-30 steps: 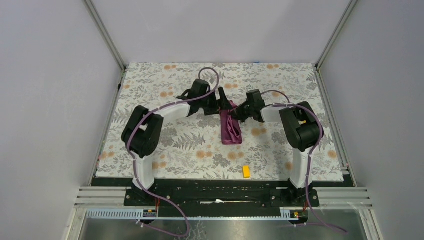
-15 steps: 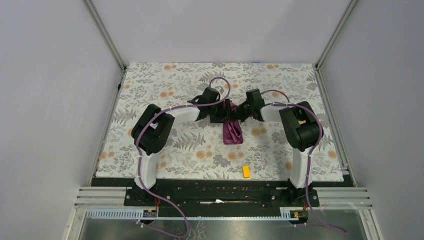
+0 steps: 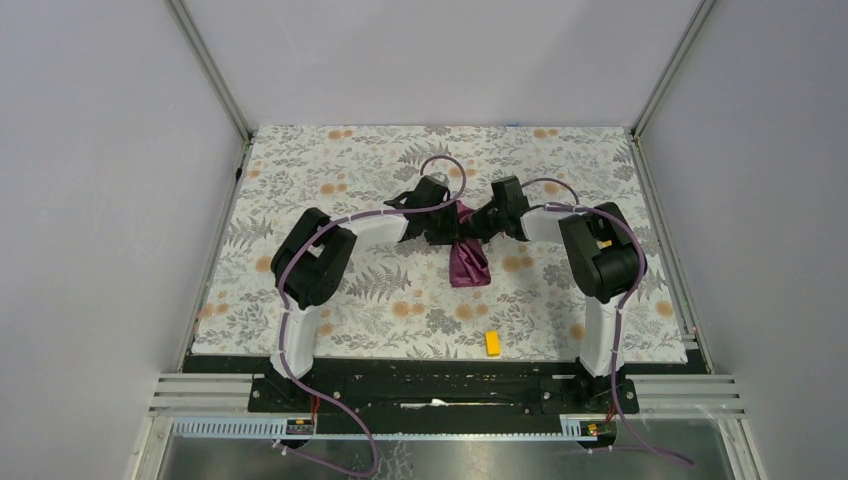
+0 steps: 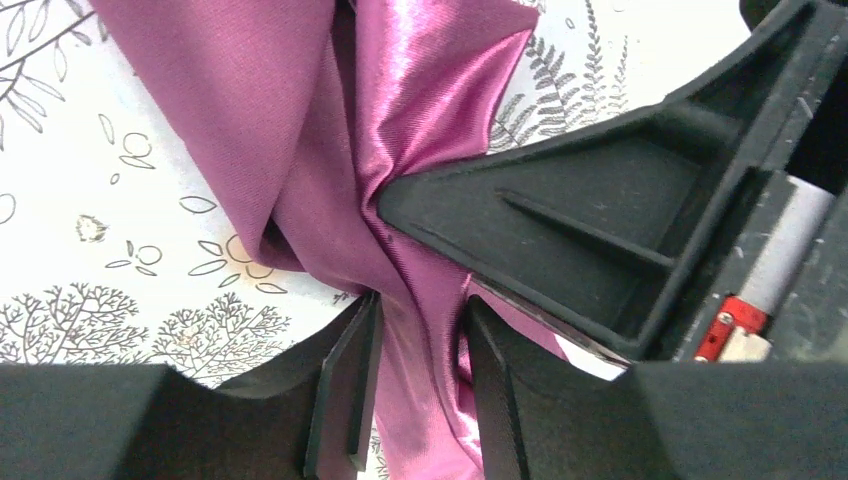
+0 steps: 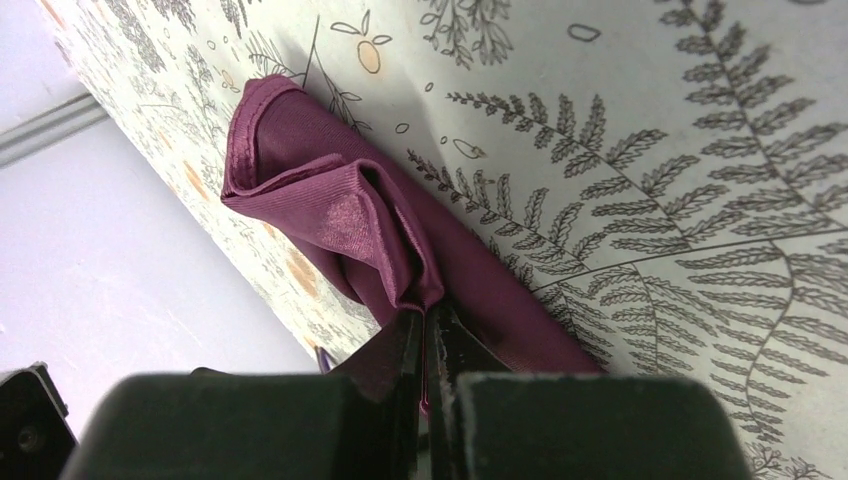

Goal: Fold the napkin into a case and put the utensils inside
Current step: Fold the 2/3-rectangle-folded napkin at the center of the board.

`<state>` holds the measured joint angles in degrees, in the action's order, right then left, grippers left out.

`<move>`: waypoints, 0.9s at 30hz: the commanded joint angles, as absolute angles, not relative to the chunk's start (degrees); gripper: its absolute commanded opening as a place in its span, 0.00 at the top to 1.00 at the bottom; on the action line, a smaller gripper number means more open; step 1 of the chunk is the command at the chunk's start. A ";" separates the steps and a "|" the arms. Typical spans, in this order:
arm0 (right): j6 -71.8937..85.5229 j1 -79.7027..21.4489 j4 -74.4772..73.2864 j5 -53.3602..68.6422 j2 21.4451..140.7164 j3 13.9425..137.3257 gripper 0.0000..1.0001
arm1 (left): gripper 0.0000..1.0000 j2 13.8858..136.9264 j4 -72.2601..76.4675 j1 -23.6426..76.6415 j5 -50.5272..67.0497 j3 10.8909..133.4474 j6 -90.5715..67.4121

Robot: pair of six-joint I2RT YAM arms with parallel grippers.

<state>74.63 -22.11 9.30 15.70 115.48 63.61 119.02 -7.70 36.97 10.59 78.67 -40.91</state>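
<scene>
The right gripper (image 5: 427,325) had its jaws pressed together on a thin edge of the napkin (image 5: 340,220). The left gripper (image 4: 420,310) faced it from the other side with its jaws partway apart and a shiny fold of the cloth running between them; I cannot tell whether it truly pinched that fold. From above, the napkin (image 3: 468,262) lay near the middle of the flowered mat (image 3: 330,170) as a narrow, rumpled strip. Its long axis ran from the arms' side toward the back wall, the near end resting on the mat and the far end gathered up between the two grippers. I judged the folding to be partly done: the cloth was drawn in narrow and doubled over, but it was creased and bunched, not a flat, neat case. No utensils could be clearly made out in any view, so putting them inside seemed to be left to do. A yellow block (image 3: 492,343) lay well apart, nearer the arms' bases.
</scene>
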 commanded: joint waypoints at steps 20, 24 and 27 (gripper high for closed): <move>33.23 -14.53 -2.20 28.37 108.32 72.39 0.32 | 0.78 119.66 -8.26 35.33 7.88 70.29 -42.63; 33.61 -12.85 1.65 31.44 111.34 72.26 0.30 | 0.79 119.51 -8.27 35.33 8.08 70.18 -42.56; 35.63 -11.89 8.18 35.64 113.86 71.30 0.31 | 0.79 119.61 -8.07 35.33 8.39 69.96 -42.62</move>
